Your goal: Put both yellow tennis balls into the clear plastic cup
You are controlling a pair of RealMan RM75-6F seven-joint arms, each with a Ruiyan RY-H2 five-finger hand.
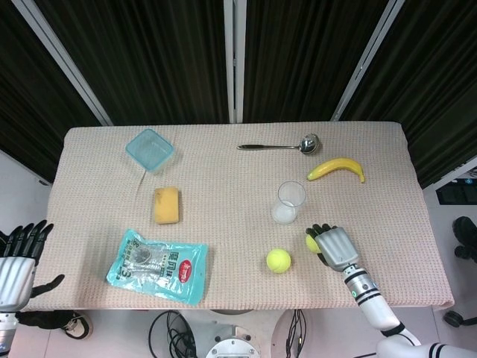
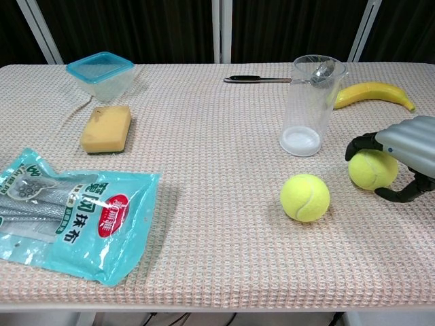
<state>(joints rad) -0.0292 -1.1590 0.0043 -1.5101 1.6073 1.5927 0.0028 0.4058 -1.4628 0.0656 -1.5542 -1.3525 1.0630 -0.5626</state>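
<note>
The right robot hand (image 1: pixel 334 247) covers most of one yellow tennis ball (image 1: pixel 311 242) in the head view, and in the chest view the picture's right edge cuts this hand off. The left robot hand (image 1: pixel 16 261) is cropped at the head view's left edge. The blue snack packet (image 2: pixel 64 212) runs past the chest view's left edge.

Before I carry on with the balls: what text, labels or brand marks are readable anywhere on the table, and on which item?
Teal snack packet: dark Chinese characters down its front and more inside a red oval; blurred and angled, so I cannot read them reliably.
Both tennis balls, cup, banana, sponge, container: no legible print.
</note>
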